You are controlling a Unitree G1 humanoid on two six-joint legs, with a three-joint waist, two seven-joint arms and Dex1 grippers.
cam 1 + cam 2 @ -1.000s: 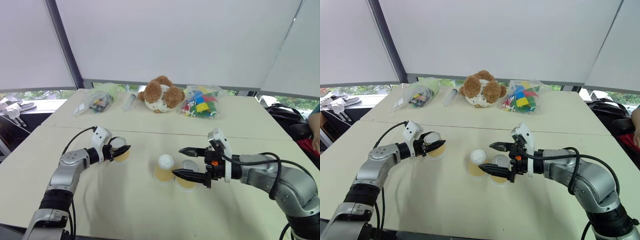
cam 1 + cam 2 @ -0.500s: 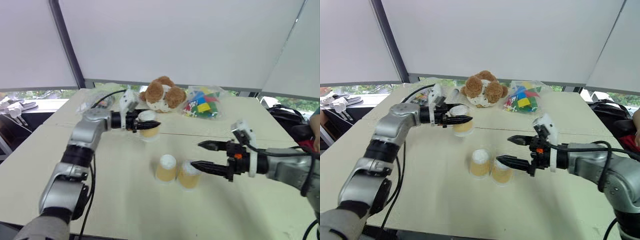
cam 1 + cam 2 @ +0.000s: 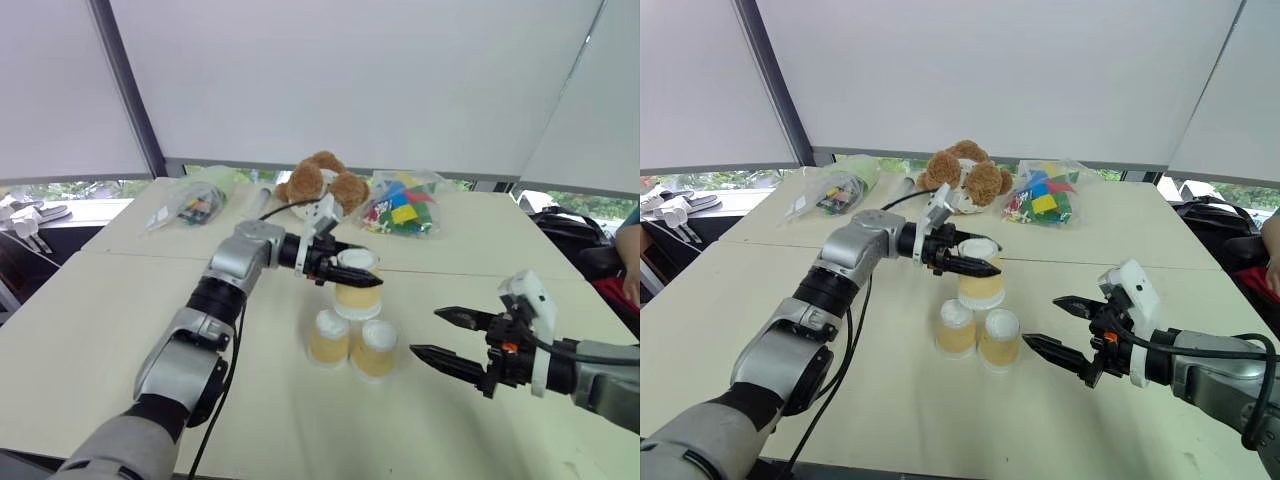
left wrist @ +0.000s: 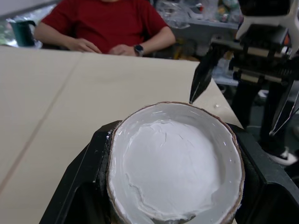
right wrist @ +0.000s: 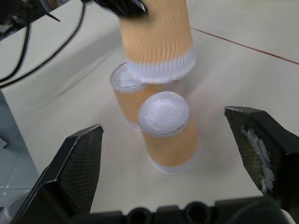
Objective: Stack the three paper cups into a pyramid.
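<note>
Head views: the left hand has carried the third cup across from the counter's left and holds it clenched above two cups standing touching; only placement remains. Left wrist view: one cup's white base between the fingers. Right wrist view: three cups counted; the right hand hangs released nearby.

The seated person in the red shirt is cut off at the neck by the left wrist view's top edge. The tan-orange tapered paper cup held in the left gripper hides its own sides and rim there. Contents of the clear plastic bag of coloured pieces are toy building blocks.
</note>
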